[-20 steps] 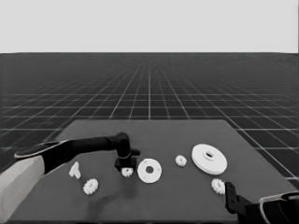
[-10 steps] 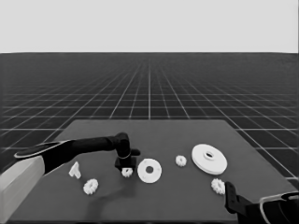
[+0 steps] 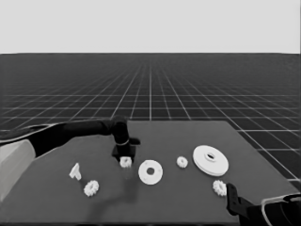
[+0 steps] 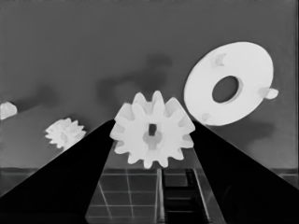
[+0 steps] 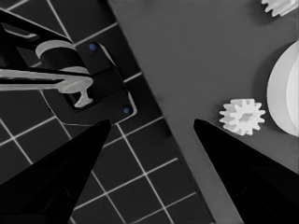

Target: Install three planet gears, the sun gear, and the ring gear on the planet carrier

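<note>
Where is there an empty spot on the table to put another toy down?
The far table strip behind the larger round part looks bare. It's crowded around the smaller round part, where the left claw grips a gear. The right claw waits at the near corner.

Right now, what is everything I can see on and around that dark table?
smaller round part: one, white, mid table.
larger round part: one, white, right of it.
gripped gear: one, white, between the left gripper's fingers, just left of the smaller round part.
loose gears: three, white; between the round parts, near right edge, front left.
thin white piece: one, left end.
table: one, dark.
left gripper: shut on the gear.
right gripper: open, parked at the near right corner.
</note>
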Robot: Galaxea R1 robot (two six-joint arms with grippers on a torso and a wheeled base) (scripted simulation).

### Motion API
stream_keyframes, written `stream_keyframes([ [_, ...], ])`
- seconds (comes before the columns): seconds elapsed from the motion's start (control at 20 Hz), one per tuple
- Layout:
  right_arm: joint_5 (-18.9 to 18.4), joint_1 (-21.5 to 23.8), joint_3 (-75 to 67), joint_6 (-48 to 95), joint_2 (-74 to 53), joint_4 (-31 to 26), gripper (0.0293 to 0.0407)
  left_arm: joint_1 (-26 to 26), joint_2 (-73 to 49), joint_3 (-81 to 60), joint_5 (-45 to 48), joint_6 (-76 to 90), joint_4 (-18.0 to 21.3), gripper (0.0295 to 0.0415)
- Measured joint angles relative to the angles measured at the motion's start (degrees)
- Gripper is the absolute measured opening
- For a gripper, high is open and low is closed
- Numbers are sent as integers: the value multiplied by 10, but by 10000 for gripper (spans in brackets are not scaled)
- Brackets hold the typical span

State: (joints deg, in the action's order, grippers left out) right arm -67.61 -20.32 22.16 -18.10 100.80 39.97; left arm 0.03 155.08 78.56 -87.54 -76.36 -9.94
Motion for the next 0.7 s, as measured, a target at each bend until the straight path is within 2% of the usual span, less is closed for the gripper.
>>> stream_keyframes([
  [0.1, 0, 0, 0, 0, 0, 0, 385, -1, 0, 0, 0, 0, 1, 312],
  [0.3, 0, 0, 0, 0, 0, 0, 385, 6, 115, 3, -20, -110, -9, 312],
  [0.6, 0, 0, 0, 0, 0, 0, 385, 7, 132, 10, -22, -120, -10, 312],
  [0.65, 0, 0, 0, 0, 0, 0, 385, 46, 135, 27, -19, -107, -51, 312],
  [0.7, 0, 0, 0, 0, 0, 0, 385, 72, 138, 41, -14, -97, -75, 312],
])
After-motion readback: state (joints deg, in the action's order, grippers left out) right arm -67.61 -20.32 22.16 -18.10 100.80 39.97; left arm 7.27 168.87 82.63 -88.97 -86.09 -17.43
